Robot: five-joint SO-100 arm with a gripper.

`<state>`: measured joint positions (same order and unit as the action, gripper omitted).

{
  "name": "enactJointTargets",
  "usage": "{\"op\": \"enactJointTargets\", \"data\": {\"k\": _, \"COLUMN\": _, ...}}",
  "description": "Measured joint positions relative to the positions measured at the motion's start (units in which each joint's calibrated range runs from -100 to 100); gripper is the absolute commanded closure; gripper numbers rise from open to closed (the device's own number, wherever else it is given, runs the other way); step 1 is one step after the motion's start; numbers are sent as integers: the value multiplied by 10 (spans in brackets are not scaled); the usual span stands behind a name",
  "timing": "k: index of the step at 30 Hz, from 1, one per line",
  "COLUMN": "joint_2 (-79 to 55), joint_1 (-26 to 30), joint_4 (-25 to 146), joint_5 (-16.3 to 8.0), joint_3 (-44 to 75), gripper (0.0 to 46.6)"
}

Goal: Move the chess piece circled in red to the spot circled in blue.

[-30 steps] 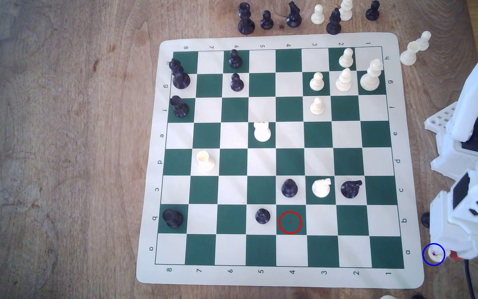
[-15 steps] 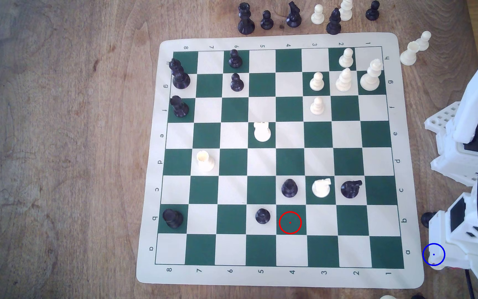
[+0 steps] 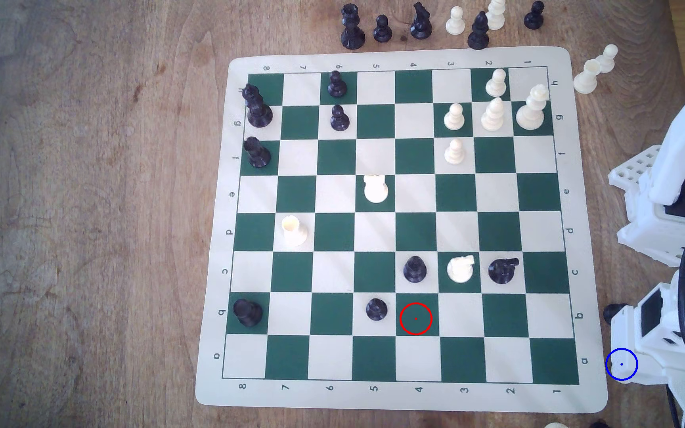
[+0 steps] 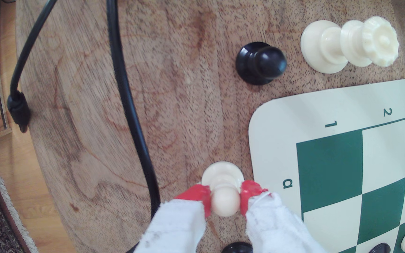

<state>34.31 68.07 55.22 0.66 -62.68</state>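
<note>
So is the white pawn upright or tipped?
Upright: in the wrist view the white pawn stands on its base on the wooden table, its head between the tool tips.

I see bright even daylight, faint diagonal light bands across the chessboard (image 3: 398, 395), soft short shadows, wrist view bowed at edges, gripper (image 4: 225, 202) slightly blurred.

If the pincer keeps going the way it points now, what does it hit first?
The pincer points down at the wooden table with the cream pawn between its red tips, so the pawn's base would probably meet the wood first. Whether it already touches is unclear.
</note>
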Motion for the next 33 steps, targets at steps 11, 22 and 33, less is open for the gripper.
{"op": "enactJointTargets", "data": {"k": 11, "joint_2": -3, "joint_1": -15, "joint_4": 11, "joint_5": 3, "joint_3": 0, "gripper": 276}}
{"op": "enactJointTargets", "data": {"k": 22, "joint_2": 90, "joint_1": -35, "joint_4": 142, "joint_5": 3, "joint_3": 50, "gripper": 263}}
{"op": "enactJointTargets", "data": {"k": 33, "joint_2": 184, "joint_1": -53, "joint_4": 220, "joint_5": -1, "joint_3": 63, "gripper": 271}}
